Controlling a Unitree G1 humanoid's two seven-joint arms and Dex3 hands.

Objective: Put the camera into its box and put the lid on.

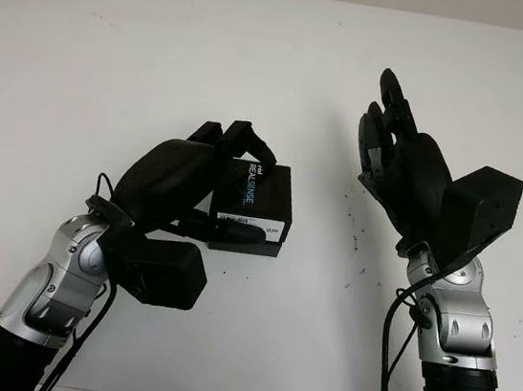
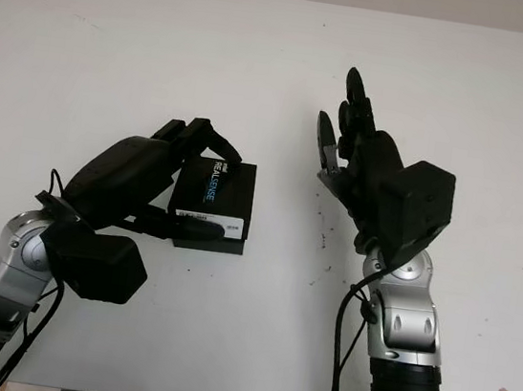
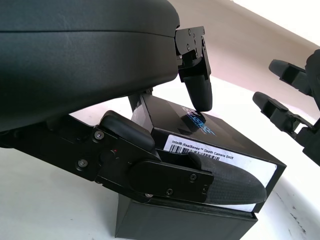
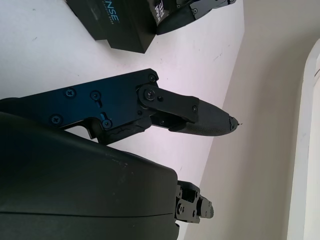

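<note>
A matte black rectangular box (image 1: 255, 206), its lid (image 3: 200, 131) on and printed with a blue-and-white logo plus a white barcode label along one side, sits on a smooth white counter (image 1: 115, 61), a little left of centre. The left robot hand (image 1: 207, 181) (glossy black shell, textured fingertip pads) grips the box, fingers curled over its top and thumb pressed along the labelled side. The right robot hand (image 1: 394, 155) hovers open, raised above bare counter well to the box's right. Wide open surface surrounds the box toward every counter edge.
</note>
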